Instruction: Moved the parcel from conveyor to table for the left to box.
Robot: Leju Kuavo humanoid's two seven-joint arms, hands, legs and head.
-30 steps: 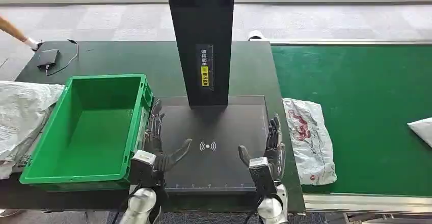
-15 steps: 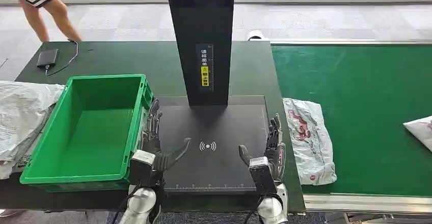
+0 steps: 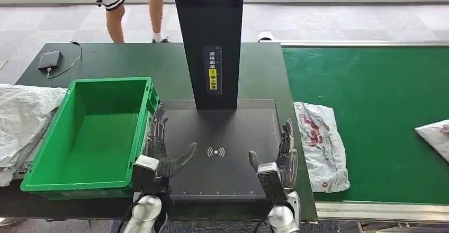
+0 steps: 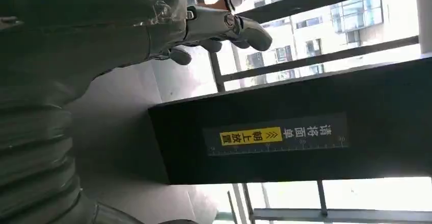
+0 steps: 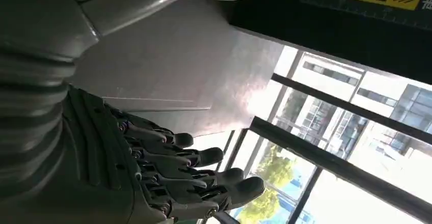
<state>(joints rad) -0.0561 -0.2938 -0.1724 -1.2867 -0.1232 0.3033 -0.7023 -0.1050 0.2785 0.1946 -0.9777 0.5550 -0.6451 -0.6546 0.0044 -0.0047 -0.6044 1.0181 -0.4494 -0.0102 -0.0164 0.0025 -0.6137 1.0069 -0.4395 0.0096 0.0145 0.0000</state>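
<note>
Left hand (image 3: 160,149): fingers spread, released, holding nothing, over left edge of black pad (image 3: 222,148), just beside green bin (image 3: 90,135). Right hand (image 3: 279,159): fingers spread, released, holding nothing, over pad's right edge. Parcel (image 3: 320,145) lies flat on green conveyor (image 3: 381,100), at its left edge, just right of right hand, apart from it. Second parcel (image 3: 435,136) at conveyor's far right. Black post (image 3: 210,37) stands behind pad. Person (image 3: 129,2) stands beyond table (image 3: 122,58).

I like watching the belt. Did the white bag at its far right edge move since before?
Yes. The white bag has slid further onto the green conveyor, leftward toward the parcel lying by the black scanner pad.
</note>
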